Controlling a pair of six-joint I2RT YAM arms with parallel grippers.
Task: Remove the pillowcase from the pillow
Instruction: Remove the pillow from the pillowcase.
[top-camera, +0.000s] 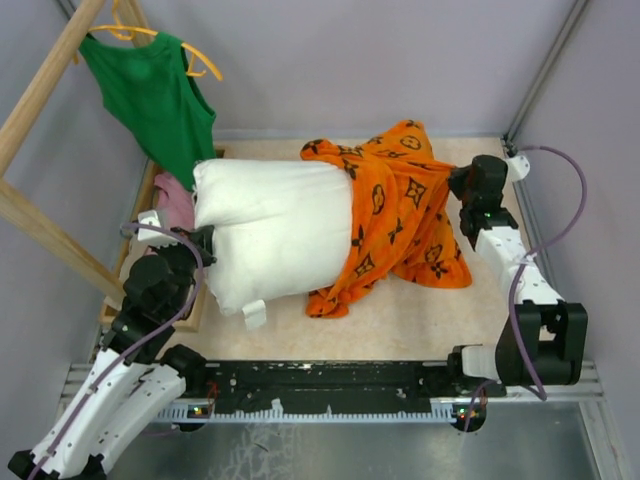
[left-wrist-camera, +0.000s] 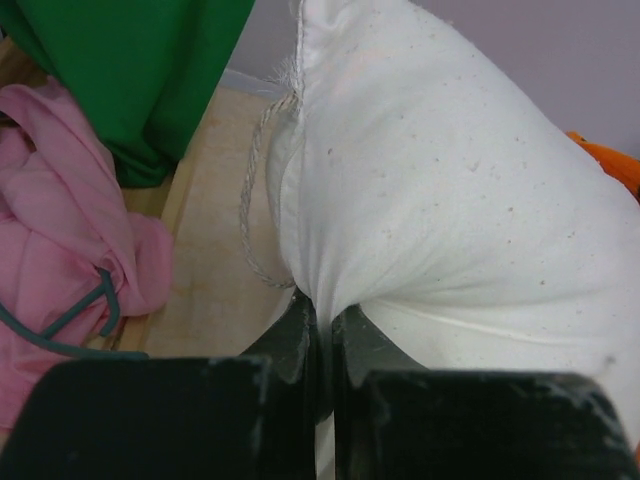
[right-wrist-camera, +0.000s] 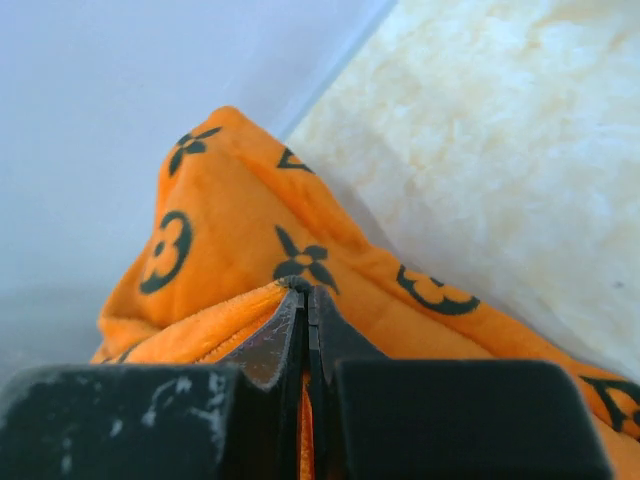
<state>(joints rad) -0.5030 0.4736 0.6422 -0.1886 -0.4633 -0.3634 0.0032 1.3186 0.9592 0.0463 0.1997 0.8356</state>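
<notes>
1 pillow (top-camera: 275, 235) lies centre-left on table (top-camera: 400, 320), mostly bare. 1 pillowcase (top-camera: 400, 210) bunched over its R end only, rest spread to the R. 2 grippers: L gripper (left-wrist-camera: 322, 305) pinched tight on pillow's L edge; R gripper (right-wrist-camera: 305, 290) clamped on a pillowcase fold. 1 green top (top-camera: 155, 95) hanging far-L, 1 pink cloth (top-camera: 175, 198) just L of pillow.

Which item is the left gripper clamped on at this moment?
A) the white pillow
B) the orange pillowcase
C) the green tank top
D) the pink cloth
A: the left wrist view shows the left gripper shut on a pinched fold of the white pillow; the right gripper is the one shut on the orange pillowcase.
</notes>
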